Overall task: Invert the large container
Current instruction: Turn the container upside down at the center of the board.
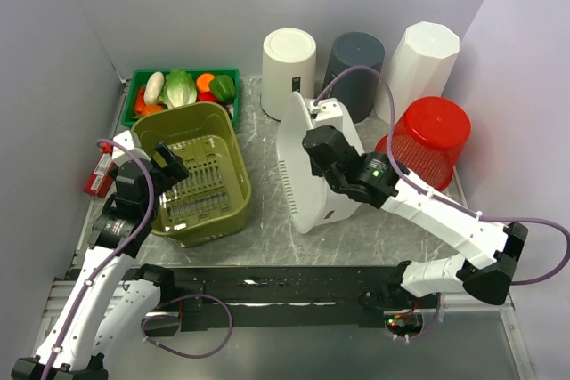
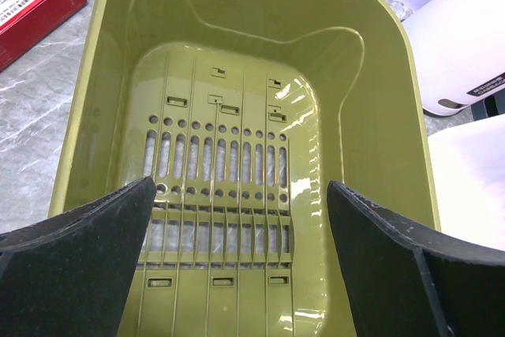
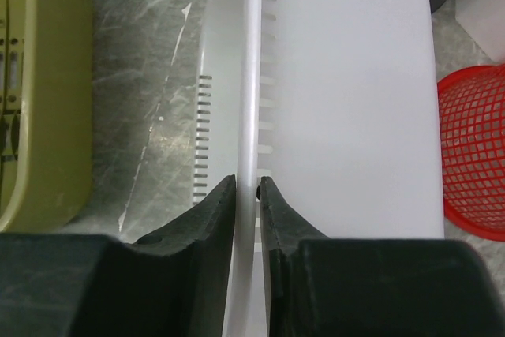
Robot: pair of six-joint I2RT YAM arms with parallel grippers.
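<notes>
R end effector (image 3: 248, 185) pinches white container (image 3: 355, 100) rim, container on its side.

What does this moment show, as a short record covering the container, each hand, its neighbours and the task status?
container: white container tipped up on its side, not yet upside down
right hand: right hand closed on the container's rim, one finger on each side
left hand: left hand wide open over the olive basket, holding nothing
neighbours: olive basket on the left-arm side, red mesh basket on the right-arm side
task status: flip partly done
</notes>
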